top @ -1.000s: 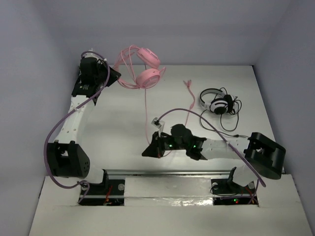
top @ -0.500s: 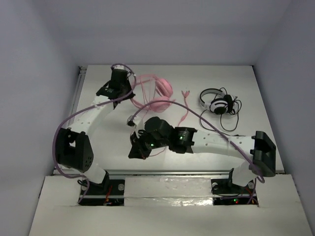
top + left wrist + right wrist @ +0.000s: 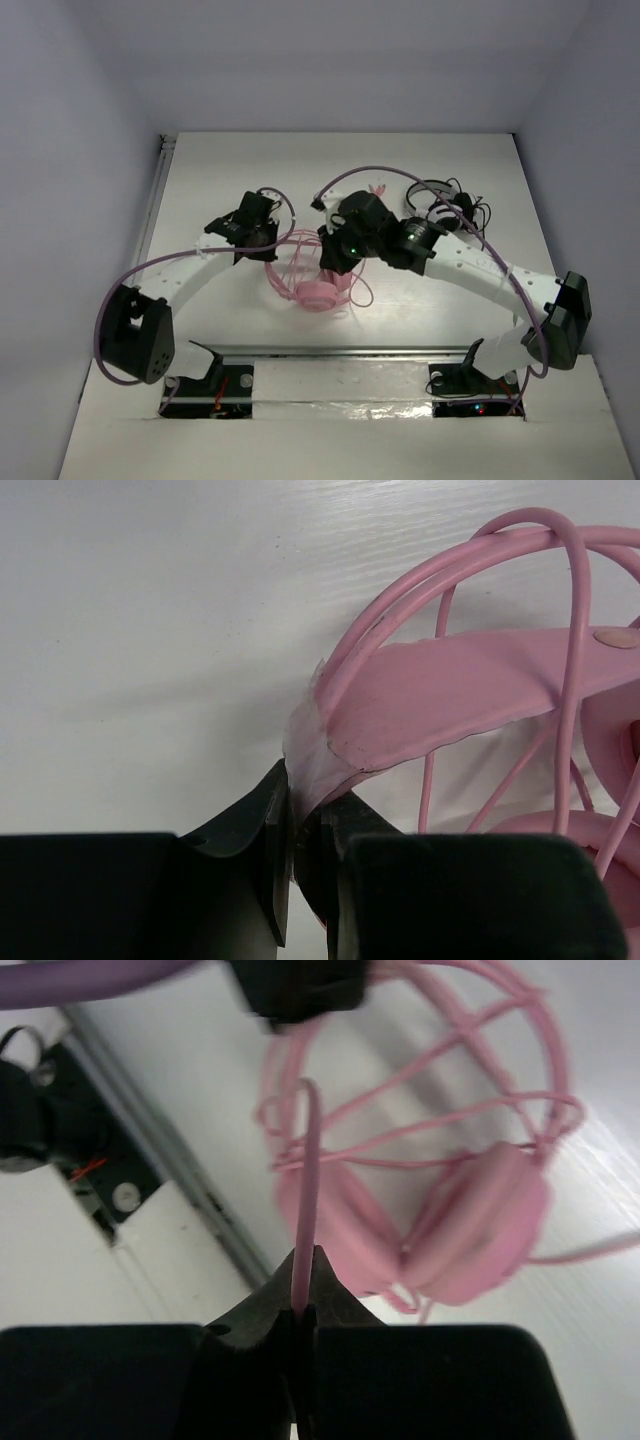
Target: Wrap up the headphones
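Note:
The pink headphones hang over the middle of the table, ear cups low and headband toward the left. My left gripper is shut on the middle of the headband, pinching it between its jaws. Loops of the thin pink cable cross the headband. My right gripper is just right of the headband and above the ear cups, shut on a strand of the pink cable that runs up from its jaws. Several cable loops lie around the headband.
Black-and-white headphones with a thin black cable lie at the back right, partly behind my right arm. The table's near rail and the arm bases are close below the pink headphones. Walls stand on the left, right and back.
My left gripper has carried the pink headphones from the back toward the table's middle and nearer. My right gripper has swung from the near side up and right over them with the cable.

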Robot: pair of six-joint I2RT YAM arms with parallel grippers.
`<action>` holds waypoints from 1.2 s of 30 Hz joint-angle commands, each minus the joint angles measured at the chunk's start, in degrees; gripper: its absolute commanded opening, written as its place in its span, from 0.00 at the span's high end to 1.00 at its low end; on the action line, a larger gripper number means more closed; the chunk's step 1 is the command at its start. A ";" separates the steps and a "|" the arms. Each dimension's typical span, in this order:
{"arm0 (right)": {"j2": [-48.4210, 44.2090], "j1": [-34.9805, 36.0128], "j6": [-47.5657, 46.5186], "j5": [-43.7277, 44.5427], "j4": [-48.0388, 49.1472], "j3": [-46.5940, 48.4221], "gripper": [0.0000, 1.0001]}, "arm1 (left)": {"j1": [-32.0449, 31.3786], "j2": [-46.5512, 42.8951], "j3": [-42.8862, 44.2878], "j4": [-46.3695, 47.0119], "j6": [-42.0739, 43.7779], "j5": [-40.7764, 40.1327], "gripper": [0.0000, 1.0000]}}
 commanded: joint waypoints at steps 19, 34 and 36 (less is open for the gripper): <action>-9.82 -14.84 4.08 23.34 15.41 -13.11 1.00 | 2.29 -11.12 0.05 7.33 -0.46 21.54 1.00; -13.43 -22.59 10.14 -5.44 42.11 -27.09 0.91 | 6.42 -15.34 9.80 9.35 -5.38 40.28 1.00; -13.26 -22.59 11.90 -9.68 49.06 -30.15 0.90 | 7.04 -15.26 13.14 10.40 -7.05 40.37 1.00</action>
